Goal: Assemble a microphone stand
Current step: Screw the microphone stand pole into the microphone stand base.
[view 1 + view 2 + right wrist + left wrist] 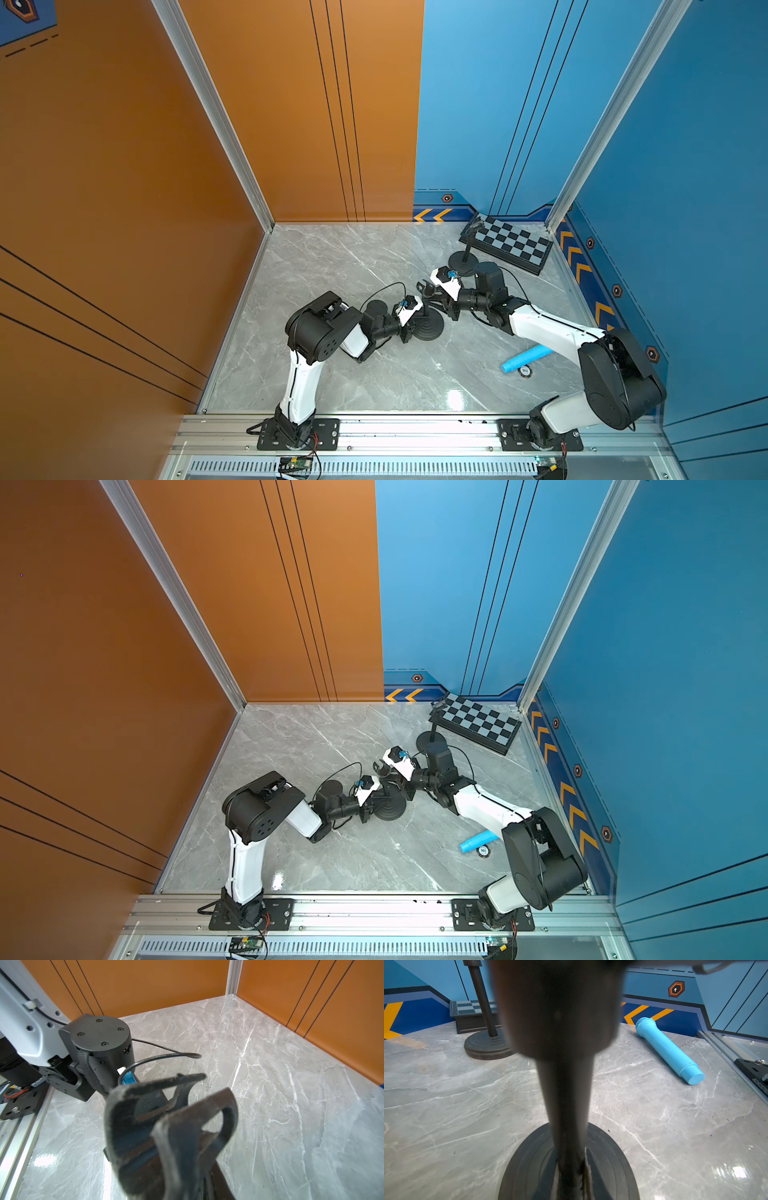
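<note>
**Stand half built: clip held above the pole**

Top views: the left hand point(417, 319) reaches in low over the round base point(431, 329) at mid-tabletop point(332, 374). The right hand point(437, 294) is clamped on the clip point(426, 287) and holds it just above. The blue mic point(525, 358) lies well apart. A second stand point(463, 259) looks complete beside the chessboard point(511, 243).

Left wrist: the pole point(566, 1105) rises upright from the base, with the left hand closed on it. Base and pole appear joined, and the clip's lower part shows at the top here.

Right wrist: this view shows the clip's open prongs. Whether the clip touches the pole cannot be told. Seating it is judged the step left — then perhaps the mic.
</note>
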Robot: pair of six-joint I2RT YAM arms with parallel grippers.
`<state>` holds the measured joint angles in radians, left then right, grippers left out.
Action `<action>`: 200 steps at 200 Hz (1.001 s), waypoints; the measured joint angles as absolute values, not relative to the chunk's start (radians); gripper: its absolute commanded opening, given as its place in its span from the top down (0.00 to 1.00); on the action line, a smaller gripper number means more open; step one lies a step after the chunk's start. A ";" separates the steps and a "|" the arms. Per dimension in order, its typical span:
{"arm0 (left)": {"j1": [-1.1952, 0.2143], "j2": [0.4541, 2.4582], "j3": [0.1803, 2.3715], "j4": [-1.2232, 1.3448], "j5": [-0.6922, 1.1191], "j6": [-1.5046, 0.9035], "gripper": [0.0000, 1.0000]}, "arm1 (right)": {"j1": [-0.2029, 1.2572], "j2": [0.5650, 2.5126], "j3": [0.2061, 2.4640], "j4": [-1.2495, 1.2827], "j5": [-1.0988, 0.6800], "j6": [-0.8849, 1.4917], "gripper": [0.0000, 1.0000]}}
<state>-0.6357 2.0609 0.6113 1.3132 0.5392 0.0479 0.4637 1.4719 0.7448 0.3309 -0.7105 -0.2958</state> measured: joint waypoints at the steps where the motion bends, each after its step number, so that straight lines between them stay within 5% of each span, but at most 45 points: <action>1: -0.636 2.061 0.611 1.313 0.539 0.048 1.00 | 0.466 1.469 0.739 0.340 -0.702 -0.290 0.97; 21: -0.636 2.061 0.611 1.314 0.539 0.052 0.97 | 0.504 1.428 0.655 0.461 -0.594 -0.225 0.98; 60: -0.638 2.057 0.608 1.311 0.531 0.070 0.71 | 0.654 1.319 0.505 0.608 -0.206 -0.091 1.00; 82: -0.638 2.047 0.600 1.289 0.520 0.060 0.69 | 0.762 1.293 0.448 0.673 0.040 -0.017 1.00; 113: -0.643 2.034 0.600 1.282 0.514 0.057 0.79 | 0.812 1.312 0.433 0.727 0.188 0.075 1.00; 133: -0.645 2.034 0.600 1.281 0.524 0.077 1.00 | 0.813 1.320 0.442 0.729 0.191 0.079 0.97; 170: -0.636 2.041 0.589 1.260 0.545 0.090 1.00 | 0.737 1.319 0.473 0.668 0.137 0.023 0.81; 200: -0.636 2.043 0.589 1.262 0.551 0.099 1.00 | 0.683 1.319 0.508 0.612 -0.060 -0.004 0.85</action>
